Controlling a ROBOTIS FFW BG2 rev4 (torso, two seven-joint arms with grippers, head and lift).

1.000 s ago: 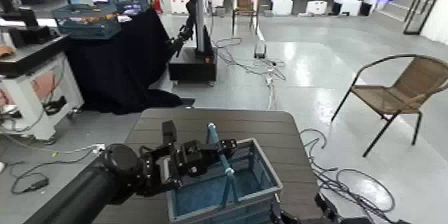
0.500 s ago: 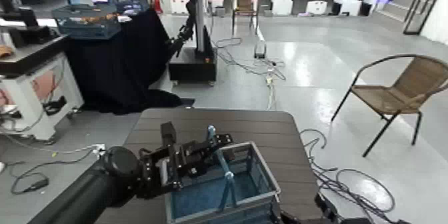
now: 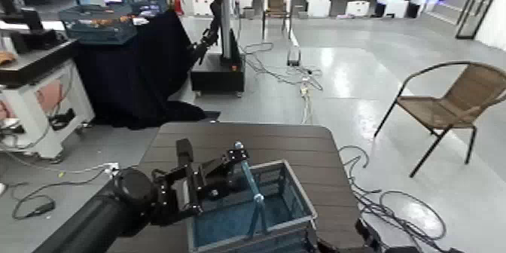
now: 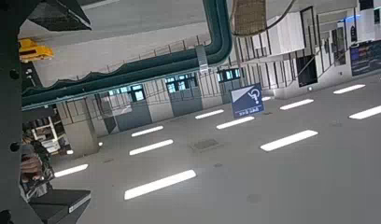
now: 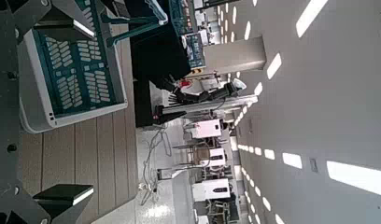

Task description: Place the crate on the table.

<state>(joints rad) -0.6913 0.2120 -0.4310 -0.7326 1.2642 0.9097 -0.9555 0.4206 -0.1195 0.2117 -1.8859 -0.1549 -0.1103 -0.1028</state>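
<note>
The grey-blue crate (image 3: 300, 190) stands on the dark brown slatted table (image 3: 248, 139) near its front edge, with its thin light-blue handle (image 3: 249, 183) upright over the blue floor. My left gripper (image 3: 223, 164) is open just left of the handle's top and holds nothing. The left wrist view shows the crate's handle, with the room and ceiling beyond it, between the open fingers (image 4: 58, 202). My right arm (image 3: 370, 237) sits low at the table's front right. Its wrist view shows the crate (image 5: 72, 65) on the table (image 5: 95, 159) beyond its open fingers (image 5: 60, 200).
A wicker chair (image 3: 452, 102) stands on the floor to the right. A black-draped table (image 3: 135, 64) with a teal mesh crate (image 3: 98, 22) and a white workbench (image 3: 38, 83) are far left. Another robot's base (image 3: 218, 71) and floor cables (image 3: 301, 75) lie beyond the table.
My left gripper has come off the crate's handle, opened and drawn back to the left. The crate stays where it was on the table.
</note>
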